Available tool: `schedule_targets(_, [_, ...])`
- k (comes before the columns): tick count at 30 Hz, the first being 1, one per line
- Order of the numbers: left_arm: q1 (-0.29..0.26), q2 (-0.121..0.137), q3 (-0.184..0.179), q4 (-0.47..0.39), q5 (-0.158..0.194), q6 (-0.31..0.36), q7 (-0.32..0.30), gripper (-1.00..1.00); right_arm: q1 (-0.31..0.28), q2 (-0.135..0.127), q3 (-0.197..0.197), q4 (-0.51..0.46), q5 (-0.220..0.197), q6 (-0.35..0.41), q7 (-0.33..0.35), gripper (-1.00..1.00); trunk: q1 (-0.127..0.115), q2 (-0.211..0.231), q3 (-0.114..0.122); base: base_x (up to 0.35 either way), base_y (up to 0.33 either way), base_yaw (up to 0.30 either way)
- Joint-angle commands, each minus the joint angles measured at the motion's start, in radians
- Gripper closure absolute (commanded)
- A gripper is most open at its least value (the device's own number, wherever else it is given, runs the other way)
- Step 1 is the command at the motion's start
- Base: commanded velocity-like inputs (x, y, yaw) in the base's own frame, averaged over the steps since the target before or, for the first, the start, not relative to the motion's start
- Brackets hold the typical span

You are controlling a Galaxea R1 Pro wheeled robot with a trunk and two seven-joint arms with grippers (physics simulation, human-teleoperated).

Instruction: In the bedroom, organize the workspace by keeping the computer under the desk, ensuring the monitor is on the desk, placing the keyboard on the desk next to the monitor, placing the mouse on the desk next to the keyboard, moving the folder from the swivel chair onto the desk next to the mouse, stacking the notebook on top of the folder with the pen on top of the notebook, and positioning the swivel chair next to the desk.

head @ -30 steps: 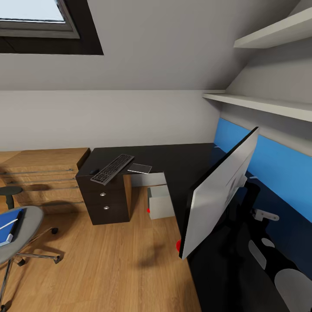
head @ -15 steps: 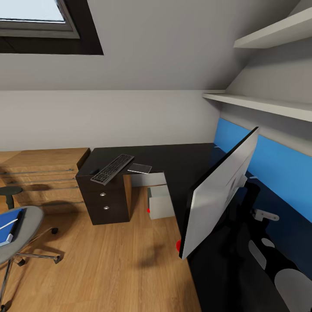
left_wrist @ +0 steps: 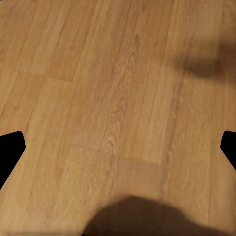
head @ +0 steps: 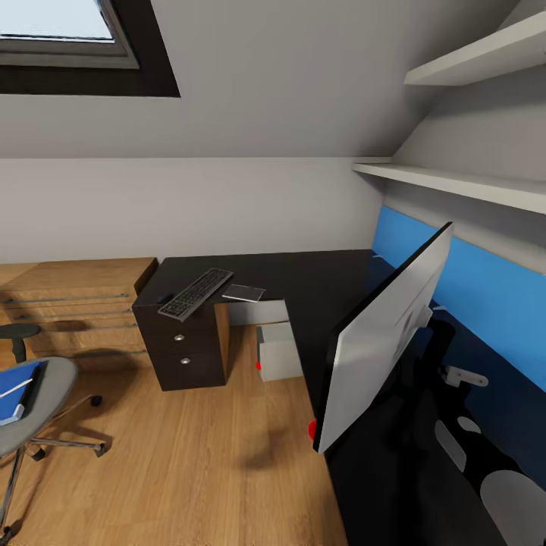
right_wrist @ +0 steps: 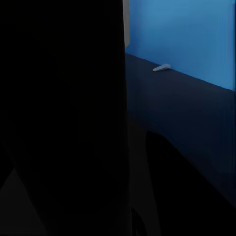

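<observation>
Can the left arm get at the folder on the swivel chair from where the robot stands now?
Probably not yet. The folder lies on the swivel chair at the head view's far left edge, across open floor; the left wrist view looks at bare boards. The base likely must turn or roll closer.

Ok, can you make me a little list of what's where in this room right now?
monitor: in the right pincer, over the black desk, tilted
keyboard: on the desk's far left end, above the drawers
mouse: just beside the keyboard
computer: on the floor under the desk
swivel chair: away from the desk, blue folder on its seat
left pincer: open, over bare wooden floor
</observation>
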Motion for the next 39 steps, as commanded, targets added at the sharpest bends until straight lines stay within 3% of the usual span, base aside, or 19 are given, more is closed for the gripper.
schedule_targets(1, [0.0,0.0,-0.004,0.0,0.009,-0.003,0.001,-1.0,0.0,-0.001,0.011,0.025,0.03,-0.004,-0.003,1.0,0.0,-0.001,-0.001,-0.041,-0.025,0.0])
schedule_targets(39, [0.0,0.005,-0.004,0.0,0.01,-0.004,0.001,-1.0,0.0,0.001,0.013,0.025,0.038,-0.003,-0.002,1.0,0.0,-0.001,-0.001,-0.025,-0.045,0.0])
